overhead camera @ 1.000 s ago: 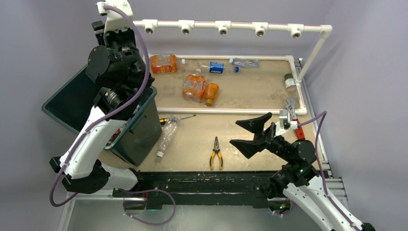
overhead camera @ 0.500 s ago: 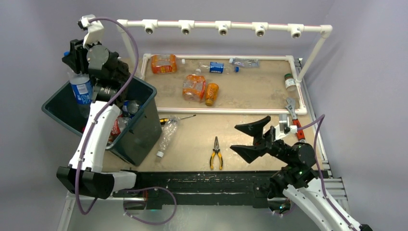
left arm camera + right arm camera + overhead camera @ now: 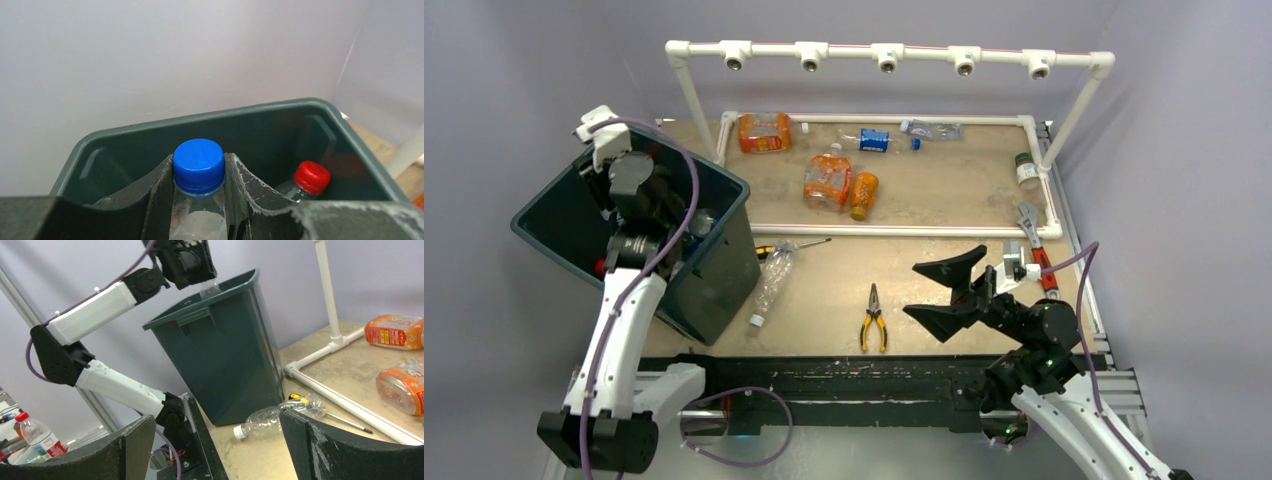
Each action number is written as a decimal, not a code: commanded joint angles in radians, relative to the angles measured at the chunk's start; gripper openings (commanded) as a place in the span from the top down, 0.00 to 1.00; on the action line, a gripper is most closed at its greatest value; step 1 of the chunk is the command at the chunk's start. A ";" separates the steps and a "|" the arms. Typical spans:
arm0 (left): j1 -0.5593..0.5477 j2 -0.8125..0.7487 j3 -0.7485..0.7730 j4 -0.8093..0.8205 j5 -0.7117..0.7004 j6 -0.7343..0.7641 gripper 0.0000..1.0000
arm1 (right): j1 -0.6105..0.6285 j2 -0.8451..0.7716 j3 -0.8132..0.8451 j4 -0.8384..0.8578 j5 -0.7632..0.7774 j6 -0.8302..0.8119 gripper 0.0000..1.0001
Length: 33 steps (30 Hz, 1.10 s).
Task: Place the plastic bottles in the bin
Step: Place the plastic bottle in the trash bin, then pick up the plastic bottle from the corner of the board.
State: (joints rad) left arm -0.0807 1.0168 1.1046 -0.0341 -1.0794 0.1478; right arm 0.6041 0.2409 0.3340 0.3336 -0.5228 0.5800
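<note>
Held bottle [image 3: 198,160]: clear, blue cap, clamped at the neck between the fingers [image 3: 162,182] of the left tool, at the bin's open top.
Left tool [image 3: 199,172]: narrowed onto the held bottle, one finger on each side just below the cap.
Bin [image 3: 724,280]: dark, at the bench's left edge, leaning, mouth open.
Red-cap bottle [image 3: 311,177]: inside the bin, beside the held bottle, near the right wall.
Crushed bottle [image 3: 772,280]: clear, white cap, lying on the bench just beside the bin's foot.
Orange bottles [image 3: 827,182]: three on the far half of the bench, inside the white pipe frame [image 3: 894,230].
Blue-label bottle [image 3: 874,140]: near the far edge, with another clear bottle [image 3: 932,129] beside it.
Pliers [image 3: 873,318]: yellow handles, near edge, mid-bench.
Wrench [image 3: 1032,240]: near the right edge.
Right tool [image 3: 911,287]: spread wide, nothing in it, above the bench's near right part.
Bench [image 3: 824,320]: tan, worn.
</note>
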 commanded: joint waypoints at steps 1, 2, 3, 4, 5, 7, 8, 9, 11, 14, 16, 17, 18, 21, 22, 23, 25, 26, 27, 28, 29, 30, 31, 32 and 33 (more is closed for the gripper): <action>0.004 -0.067 0.009 -0.053 0.077 -0.181 0.53 | 0.003 0.025 -0.004 0.018 -0.003 0.002 0.01; 0.004 -0.071 0.028 -0.067 0.088 -0.196 0.42 | 0.003 0.030 -0.003 0.022 -0.004 0.004 0.01; 0.004 -0.071 0.061 -0.091 0.111 -0.220 0.34 | 0.003 0.035 -0.002 0.025 -0.003 0.004 0.01; 0.004 -0.069 0.099 -0.115 0.136 -0.240 0.30 | 0.003 0.039 0.001 0.025 -0.002 0.002 0.01; 0.004 -0.061 0.144 -0.143 0.160 -0.264 0.25 | 0.003 0.043 0.004 0.025 0.001 0.001 0.01; 0.003 -0.044 0.259 -0.212 0.214 -0.318 0.08 | 0.003 0.049 0.010 0.027 0.004 -0.002 0.01; 0.001 -0.036 0.301 -0.246 0.247 -0.350 0.04 | 0.003 0.053 0.012 0.028 0.006 -0.003 0.01; -0.004 -0.031 0.341 -0.266 0.281 -0.383 0.03 | 0.003 0.055 0.013 0.029 0.010 -0.005 0.01; -0.011 -0.017 0.417 -0.328 0.381 -0.444 0.01 | 0.003 0.066 0.019 0.025 0.018 -0.010 0.01; -0.034 0.033 0.542 -0.422 0.543 -0.513 0.01 | 0.003 0.106 0.036 0.004 0.027 -0.030 0.01; -0.060 0.082 0.617 -0.476 0.637 -0.550 0.01 | 0.003 0.140 0.060 -0.012 0.035 -0.049 0.01; -0.073 0.103 0.642 -0.491 0.683 -0.560 0.01 | 0.003 0.153 0.070 -0.019 0.045 -0.056 0.01; -0.103 0.123 0.660 -0.496 0.721 -0.569 0.01 | 0.003 0.166 0.077 -0.021 0.055 -0.061 0.01; -0.303 0.191 0.695 -0.466 0.630 -0.517 0.01 | 0.003 0.183 0.080 -0.012 0.090 -0.055 0.01; -0.397 0.229 0.718 -0.456 0.546 -0.474 0.01 | 0.003 0.186 0.082 -0.012 0.104 -0.052 0.01; -0.506 0.269 0.747 -0.445 0.457 -0.413 0.01 | 0.003 0.188 0.084 -0.016 0.119 -0.051 0.01; -0.680 0.350 0.805 -0.393 0.322 -0.297 0.01 | 0.003 0.189 0.091 -0.034 0.153 -0.056 0.01; -0.750 0.384 0.830 -0.365 0.287 -0.242 0.01 | 0.002 0.184 0.093 -0.048 0.174 -0.060 0.01; -0.798 0.413 0.854 -0.345 0.267 -0.203 0.01 | 0.003 0.178 0.095 -0.064 0.199 -0.065 0.01; -0.842 0.441 0.872 -0.335 0.258 -0.176 0.01 | 0.003 0.171 0.094 -0.080 0.230 -0.067 0.01; -0.879 0.449 0.877 -0.326 0.255 -0.160 0.01 | 0.003 0.161 0.093 -0.102 0.265 -0.068 0.01; -0.908 0.449 0.867 -0.316 0.258 -0.154 0.01 | 0.002 0.151 0.091 -0.123 0.311 -0.067 0.01; -0.936 0.441 0.841 -0.307 0.263 -0.154 0.01 | 0.003 0.140 0.084 -0.154 0.359 -0.063 0.01; -0.962 0.430 0.801 -0.295 0.270 -0.162 0.01 | 0.003 0.130 0.078 -0.186 0.418 -0.052 0.01; -0.999 0.417 0.755 -0.281 0.279 -0.163 0.01 | 0.003 0.126 0.071 -0.226 0.471 -0.031 0.01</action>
State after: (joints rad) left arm -0.9943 1.5280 1.9064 -0.4103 -0.7391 -0.0891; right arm 0.6041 0.3954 0.3855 0.2234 -0.2768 0.5343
